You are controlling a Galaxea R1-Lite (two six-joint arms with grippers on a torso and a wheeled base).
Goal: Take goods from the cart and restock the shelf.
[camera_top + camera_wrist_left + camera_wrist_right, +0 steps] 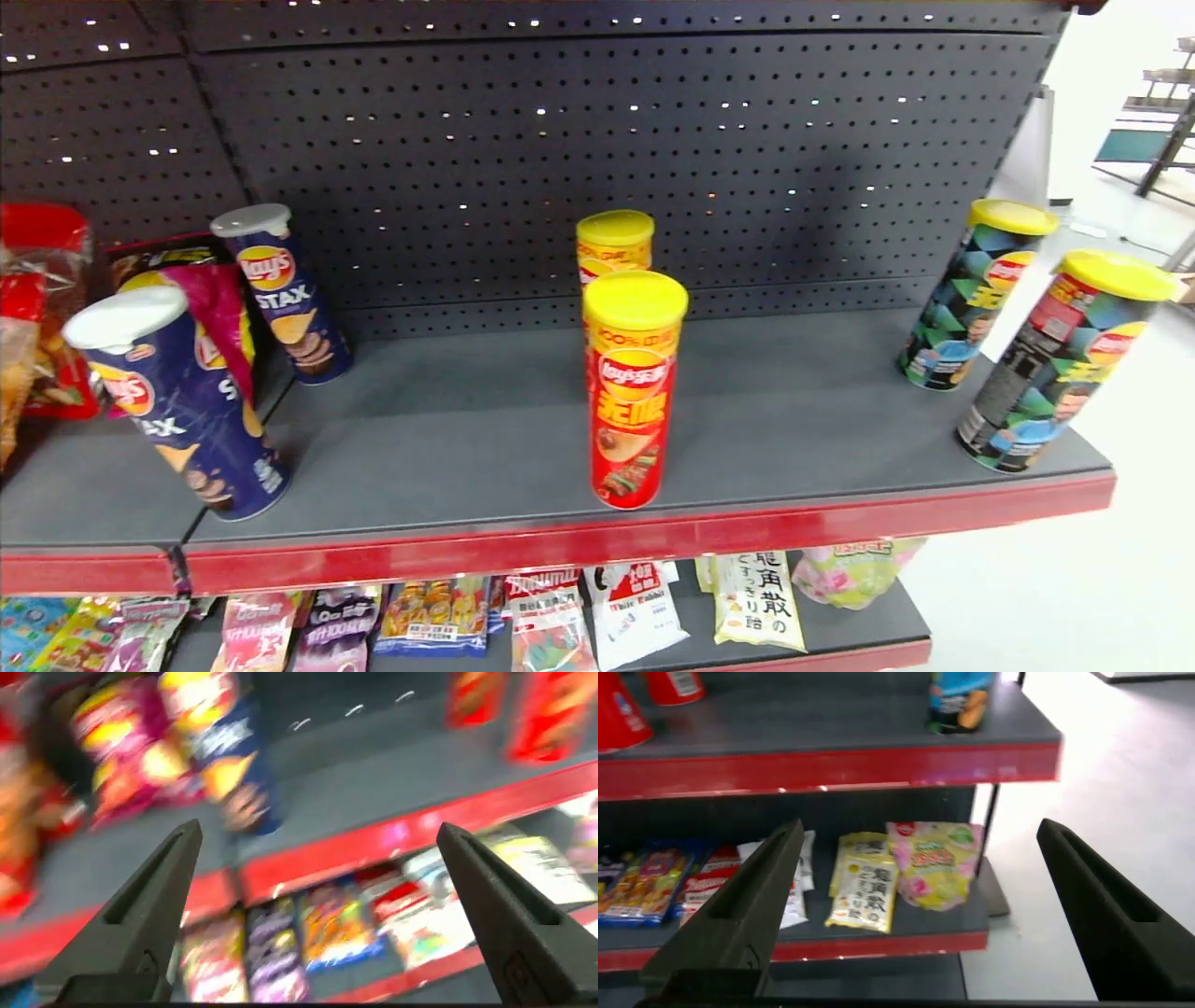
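Pose: left claw [318,905] faces the shelf [448,439] edge, jaws wide apart, nothing held. The right claw [920,915] faces the lower shelf [906,945], jaws wide apart, empty.
Count on shelf: 2 red cans [635,392] centre; 2 blue cans [177,401] at 9 o'clock; 2 patterned cans [1064,359] at 3 o'clock.

Red can [633,392] upright at shelf [448,439] front edge.

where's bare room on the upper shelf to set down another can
Two bare stretches of the upper shelf: one between the blue cans and the red cans, another between the red cans and the patterned cans at the right end. The left end is crowded with snack bags around the blue cans.
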